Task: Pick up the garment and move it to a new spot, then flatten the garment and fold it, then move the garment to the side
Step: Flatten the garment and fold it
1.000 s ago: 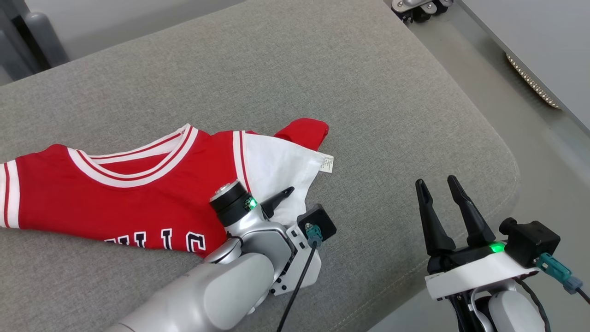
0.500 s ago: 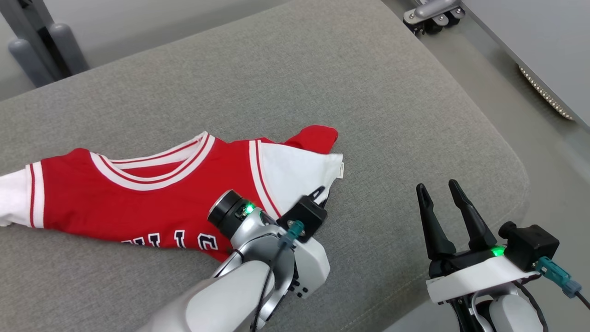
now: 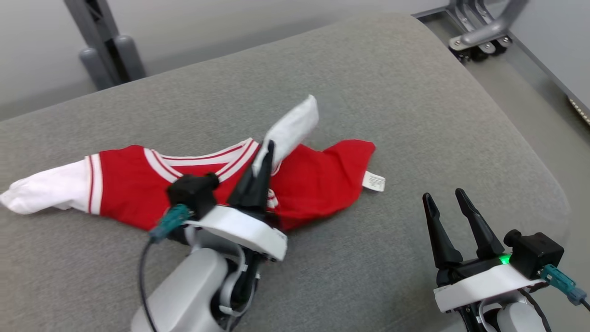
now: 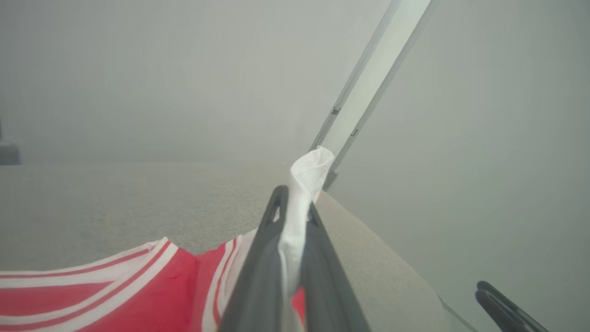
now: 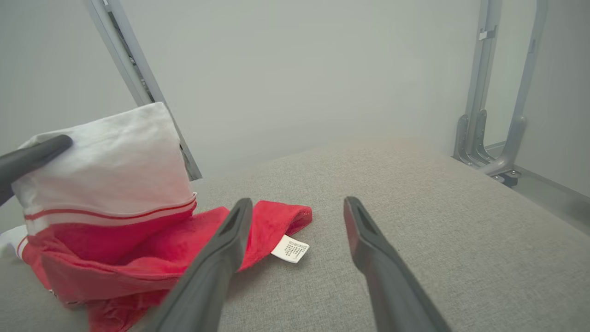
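Pinching the white sleeve (image 3: 295,122) of a red-and-white jersey garment (image 3: 322,177), the left gripper (image 3: 268,145) holds it raised above the grey padded bench (image 3: 392,92).
The jersey's long axis runs left to right, its body lying mostly left of that closed gripper. The right gripper (image 3: 443,194) stands open and empty at near right.

We count one red cloth jersey with white trim (image 3: 322,180) on one grey fabric cushion (image 3: 392,92). The jersey has two white sleeves (image 3: 46,191) and one white care label (image 3: 374,180). Two dark-fingered grippers, the left gripper (image 3: 268,146) and the right gripper (image 3: 445,196), are over the cushion's near side. Two grey metal stands (image 3: 108,50) rise beyond its far edge.
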Tool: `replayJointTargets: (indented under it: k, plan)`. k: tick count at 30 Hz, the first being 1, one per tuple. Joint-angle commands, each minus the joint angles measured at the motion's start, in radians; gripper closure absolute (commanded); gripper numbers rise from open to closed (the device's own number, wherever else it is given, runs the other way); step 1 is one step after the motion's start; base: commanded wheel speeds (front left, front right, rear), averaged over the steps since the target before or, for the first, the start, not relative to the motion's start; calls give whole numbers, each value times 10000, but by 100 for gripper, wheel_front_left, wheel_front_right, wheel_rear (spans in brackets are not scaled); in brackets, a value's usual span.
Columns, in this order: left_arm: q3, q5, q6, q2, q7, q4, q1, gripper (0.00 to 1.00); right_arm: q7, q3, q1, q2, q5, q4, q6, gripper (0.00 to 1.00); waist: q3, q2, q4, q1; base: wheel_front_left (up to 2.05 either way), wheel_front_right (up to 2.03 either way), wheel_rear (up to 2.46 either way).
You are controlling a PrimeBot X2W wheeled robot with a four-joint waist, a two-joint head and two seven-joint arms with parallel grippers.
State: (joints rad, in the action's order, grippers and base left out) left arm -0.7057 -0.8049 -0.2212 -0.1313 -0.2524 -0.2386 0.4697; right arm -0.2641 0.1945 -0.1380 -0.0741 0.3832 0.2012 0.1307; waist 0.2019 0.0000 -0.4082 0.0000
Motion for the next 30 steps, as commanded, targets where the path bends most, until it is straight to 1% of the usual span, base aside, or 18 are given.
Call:
replayJointTargets:
  k: [1, 3, 7, 10, 11, 14, 15, 17, 19, 20, 21, 22, 24, 27, 28, 29, 30]
  plan:
    - [658, 19, -9, -78, -116, 371, -399, 100, -8, -53, 107, -119, -39, -41, 1, 0, -197, 0, 455, 0, 0, 0, 0]
    - [1651, 253, -11, 72, -129, 1019, -828, 100, -8, -76, 153, -173, -50, -60, 1, 0, -255, 0, 742, 0, 0, 0, 0]
    - [3342, 665, 263, 468, -129, 2070, -2136, 100, -8, -120, 253, -253, -92, -97, 1, 0, -352, 0, 1340, 0, 0, 0, 0]
    - [4272, 902, 445, 672, -131, 2518, -2975, 100, -8, -156, 302, -339, -108, -94, 1, 0, -427, 0, 1736, 0, 0, 0, 0]
    - [4272, 902, 445, 672, -131, 2518, -2975, 100, -8, -156, 302, -339, -108, -94, 1, 0, -427, 0, 1736, 0, 0, 0, 0]
    - [5003, 982, 535, 767, -131, 2742, -3710, 100, -8, -172, 339, -393, -115, -124, 1, 0, -474, 0, 2072, 0, 0, 0, 0]
    - [5217, 832, 534, 781, -133, 2799, -3895, 100, -8, -171, 361, -420, -122, -125, 1, 0, -493, 0, 2177, 0, 0, 0, 0]
    - [5566, 187, 367, 782, -133, 2931, -4205, 100, -7, -178, 391, -460, -124, -125, 1, 0, -530, 0, 2354, 0, 0, 0, 0]
    - [6146, -1070, 87, 768, -133, 3079, -4487, 100, -7, -192, 411, -486, -141, -119, 1, 0, -561, 0, 2502, 0, 0, 0, 0]
    - [6506, -1482, -34, 765, -134, 3084, -4638, 100, -7, -178, 407, -483, -146, -112, 1, 0, -577, 0, 2551, 0, 0, 0, 0]
    - [6812, -2180, -157, 780, -132, 3055, -4746, 94, -7, -172, 393, -483, -147, -114, 1, 0, -574, 0, 2596, 0, 0, 0, 0]
    - [7065, -2789, -276, 793, -132, 2892, -4891, 93, -7, -168, 380, -482, -140, -111, 1, 0, -581, 0, 2631, 0, 0, 0, 0]
    - [7482, -3826, -383, 806, -131, 2499, -5076, 81, -7, -170, 383, -478, -126, -113, 1, 0, -592, 0, 2705, 0, 0, 0, 0]
    - [7721, -5097, -403, 780, -133, 1630, -5287, 57, -7, -106, 392, -480, -90, -93, 1, 0, -604, 0, 2770, 0, 0, 0, 0]
    - [7763, -5444, -363, 785, -133, 1305, -5305, 37, -7, -100, 399, -485, -80, -88, 1, 0, -604, 0, 2788, 0, 0, 0, 0]
    - [7876, -5641, -331, 773, -135, 992, -5287, 0, -7, -97, 404, -490, -75, -86, 1, 0, -600, 0, 2805, 0, 0, 0, 0]
    - [7950, -5756, -251, 770, -133, 795, -5230, 0, -7, -88, 410, -491, -65, -85, 1, 0, -597, 0, 2820, 0, 0, 0, 0]
